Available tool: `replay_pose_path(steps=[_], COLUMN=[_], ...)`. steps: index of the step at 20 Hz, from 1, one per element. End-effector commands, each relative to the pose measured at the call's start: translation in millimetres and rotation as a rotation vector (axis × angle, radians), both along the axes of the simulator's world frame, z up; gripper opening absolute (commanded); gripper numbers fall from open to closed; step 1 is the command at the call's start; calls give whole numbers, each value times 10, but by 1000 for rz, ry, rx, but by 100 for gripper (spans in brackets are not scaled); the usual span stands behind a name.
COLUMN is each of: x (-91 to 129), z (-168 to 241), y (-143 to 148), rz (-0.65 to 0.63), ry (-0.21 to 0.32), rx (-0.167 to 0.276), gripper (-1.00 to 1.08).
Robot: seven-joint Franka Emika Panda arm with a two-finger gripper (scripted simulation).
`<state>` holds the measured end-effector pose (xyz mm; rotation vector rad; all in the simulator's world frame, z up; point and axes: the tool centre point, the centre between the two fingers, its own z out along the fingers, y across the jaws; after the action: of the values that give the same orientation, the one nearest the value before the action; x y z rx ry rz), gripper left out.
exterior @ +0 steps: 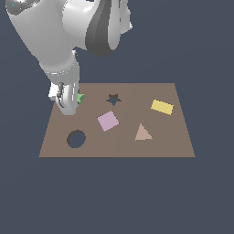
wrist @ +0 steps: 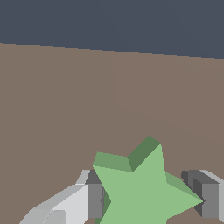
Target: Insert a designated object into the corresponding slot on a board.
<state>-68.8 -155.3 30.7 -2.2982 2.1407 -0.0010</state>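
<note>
The light-green star (exterior: 81,98) is at the far left part of the brown board (exterior: 173,141), mostly hidden behind my gripper (exterior: 68,103) in the exterior view. In the wrist view the star (wrist: 144,192) sits between my fingers (wrist: 94,199), and both pads touch its sides; the gripper (wrist: 148,201) is shut on it. I cannot tell whether the star rests on the board (wrist: 109,96) or hangs just above it. The dark star-shaped slot (exterior: 113,98) lies to the exterior view's right of the gripper, a short way off and empty.
On the board lie a pink square (exterior: 108,120), a tan triangle (exterior: 143,133) and a yellow rectangle (exterior: 162,107). A larger dark round hole (exterior: 76,139) is near the board's front left. The arm's bulk fills the upper left of the exterior view.
</note>
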Motion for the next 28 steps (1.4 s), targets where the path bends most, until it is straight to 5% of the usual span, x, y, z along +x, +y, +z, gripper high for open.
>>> replay_pose_path(steps=[1,13,28], x=[-4,37,13], z=[-8,34,92], y=[0,135,1249], rz=[0,61,547], ry=[1,1,-1], rx=[0,0,-2], gripper=[-100,-100,-100])
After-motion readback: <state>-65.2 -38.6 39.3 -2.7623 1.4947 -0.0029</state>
